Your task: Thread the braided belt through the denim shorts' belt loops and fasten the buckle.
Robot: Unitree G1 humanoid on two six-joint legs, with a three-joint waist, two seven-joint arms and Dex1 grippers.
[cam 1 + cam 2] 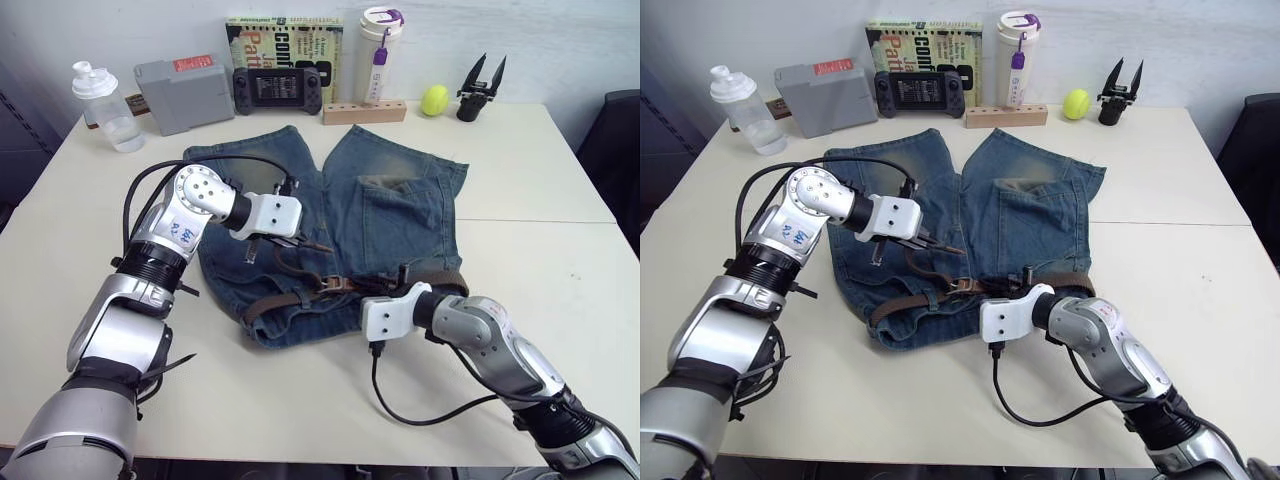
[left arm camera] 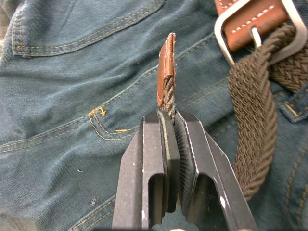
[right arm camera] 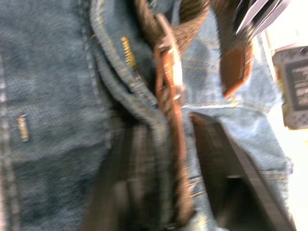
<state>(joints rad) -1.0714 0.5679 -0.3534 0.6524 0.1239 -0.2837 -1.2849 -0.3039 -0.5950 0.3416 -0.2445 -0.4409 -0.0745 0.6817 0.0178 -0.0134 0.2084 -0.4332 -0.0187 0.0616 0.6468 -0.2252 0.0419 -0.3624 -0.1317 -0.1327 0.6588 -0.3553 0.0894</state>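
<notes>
Braided belt (image 2: pixel 250 120) tip pinched by left gripper (image 2: pixel 169 120) above denim shorts (image 1: pixel 400 210), right gripper (image 1: pixel 395 285) state unclear

A pale cream table (image 1: pixel 560 290) carried the denim shorts (image 1: pixel 400 215), spread flat under both grippers with the legs reaching away from them toward the far edge. Well beyond the left gripper (image 1: pixel 312 244), along that far edge, stood a clear shaker bottle (image 1: pixel 106 108), a grey box (image 1: pixel 183 93), a black handheld console (image 1: pixel 278 89) in front of a propped book (image 1: pixel 285 40), and a wooden block (image 1: pixel 364 112). Far beyond the right gripper (image 1: pixel 1018 281) stood a white tumbler (image 1: pixel 378 42), a yellow-green ball (image 1: pixel 434 100) and a spare black gripper head (image 1: pixel 480 92).
</notes>
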